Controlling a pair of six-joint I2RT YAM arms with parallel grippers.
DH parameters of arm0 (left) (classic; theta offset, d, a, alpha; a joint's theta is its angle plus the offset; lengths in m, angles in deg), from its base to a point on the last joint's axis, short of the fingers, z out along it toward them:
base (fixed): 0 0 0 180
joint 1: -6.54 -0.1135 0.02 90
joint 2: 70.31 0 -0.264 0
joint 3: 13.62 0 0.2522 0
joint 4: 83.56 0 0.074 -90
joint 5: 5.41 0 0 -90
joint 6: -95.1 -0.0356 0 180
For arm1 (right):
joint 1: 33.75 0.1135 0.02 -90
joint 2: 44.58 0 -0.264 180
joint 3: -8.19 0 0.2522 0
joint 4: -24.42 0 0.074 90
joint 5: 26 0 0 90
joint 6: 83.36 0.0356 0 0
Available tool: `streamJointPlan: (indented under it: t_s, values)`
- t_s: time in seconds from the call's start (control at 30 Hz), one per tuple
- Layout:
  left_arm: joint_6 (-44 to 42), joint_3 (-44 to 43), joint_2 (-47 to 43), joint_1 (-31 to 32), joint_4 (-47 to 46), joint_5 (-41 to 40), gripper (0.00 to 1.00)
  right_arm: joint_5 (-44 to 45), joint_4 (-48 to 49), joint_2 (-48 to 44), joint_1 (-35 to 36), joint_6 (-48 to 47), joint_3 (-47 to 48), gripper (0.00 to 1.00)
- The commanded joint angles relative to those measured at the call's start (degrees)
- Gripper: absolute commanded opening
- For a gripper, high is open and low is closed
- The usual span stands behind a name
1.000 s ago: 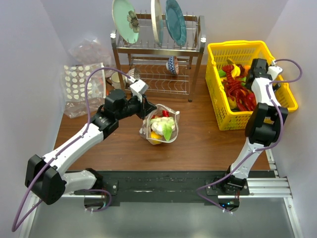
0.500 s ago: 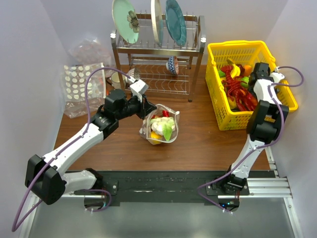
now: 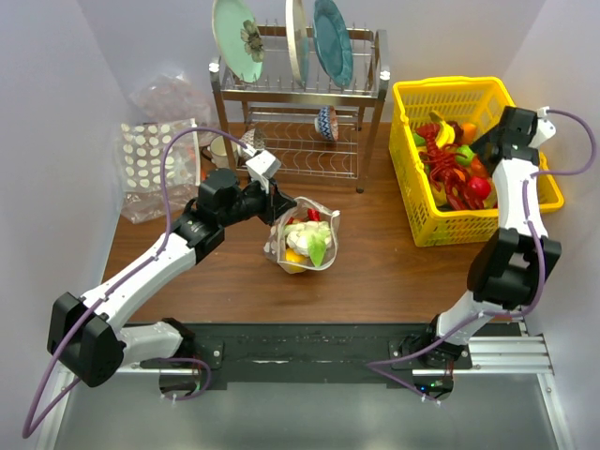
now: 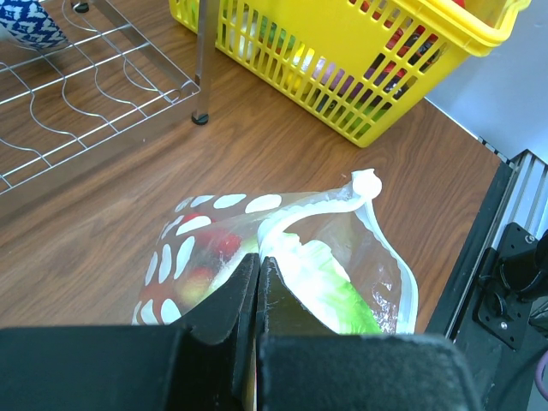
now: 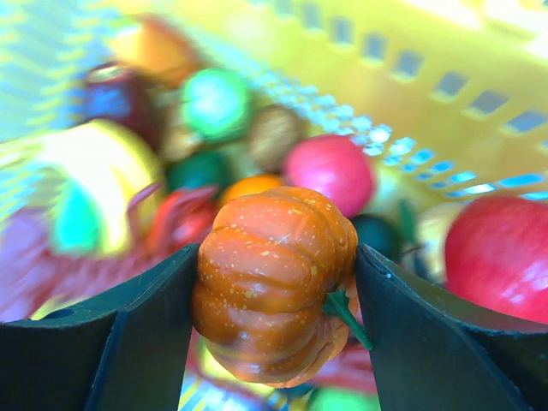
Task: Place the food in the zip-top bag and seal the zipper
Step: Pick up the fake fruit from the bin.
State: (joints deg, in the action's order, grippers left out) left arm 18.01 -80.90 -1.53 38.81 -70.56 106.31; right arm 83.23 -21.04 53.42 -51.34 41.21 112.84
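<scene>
Brown wood table [image 3: 375, 272] holds the big yellow basket [image 3: 450, 87] at its far right, full of toy food [image 3: 450, 173], and the zip-top bag [image 3: 305, 239] sits near the middle of the table with its mouth open and some red, white and green toys inside. My left pincer [image 4: 259, 265] is pressed tight shut on the edge of the bag's mouth. My right pincer [image 5: 276, 257] is over the basket, squeezing a little orange pumpkin [image 5: 265, 291] between its two fingers, just above the other toys.
</scene>
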Motion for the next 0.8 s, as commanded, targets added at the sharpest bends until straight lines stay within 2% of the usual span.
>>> streamJointPlan:
  t_s: [0.0, 0.2, 0.37, 0.6, 0.77]
  values:
    - [0.3, -0.5, -1.3, -0.3, -2.1, 0.0, 0.0, -15.8, 7.5, -6.2, 0.3, 1.1, -4.8, 0.62]
    - [0.2, -0.5, -1.9, -0.4, -2.0, -0.4, 0.0, -28.0, 10.7, -11.5, 0.2, 3.2, -7.1, 0.62]
    - [0.0, -0.4, -2.3, -0.3, -1.9, -0.8, 0.0, -43.2, 13.5, -14.4, 0.3, 6.8, -9.0, 0.58]
    - [-0.1, -0.5, -2.2, -0.3, -1.8, -0.9, 0.0, -52.5, 15.9, -19.0, 2.9, 8.5, -11.3, 0.55]
    - [-0.3, -0.5, -2.4, -0.4, -1.7, -1.1, 0.0, -54.0, 13.0, -21.0, 11.1, 7.0, -10.4, 0.55]
